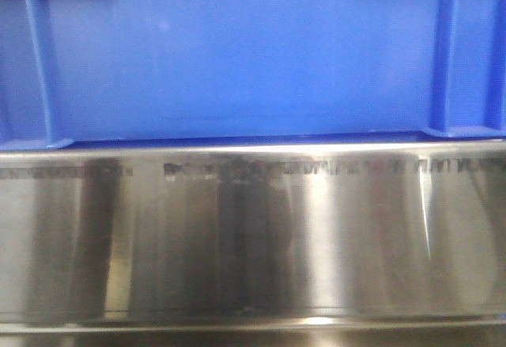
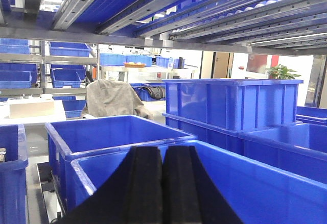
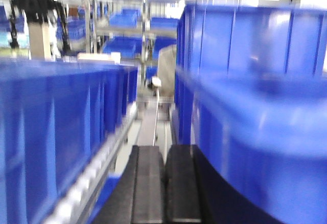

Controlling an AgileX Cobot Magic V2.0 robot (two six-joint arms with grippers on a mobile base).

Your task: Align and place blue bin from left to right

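Here the blue bin (image 1: 253, 54) sits on a steel shelf (image 1: 253, 236); the left tool (image 2: 162, 183) and right tool (image 3: 165, 183) are both closed, gripping nothing.

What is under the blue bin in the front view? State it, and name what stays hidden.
The blue bin sits directly on a shiny steel shelf rail that fills the lower frame. The bin's wall hides its contents, and the rail hides whatever lies below.

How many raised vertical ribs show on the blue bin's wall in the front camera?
2. One rib runs down the left side of the blue bin; the other runs down the right side. The frame crops the wall, so more may lie outside it.
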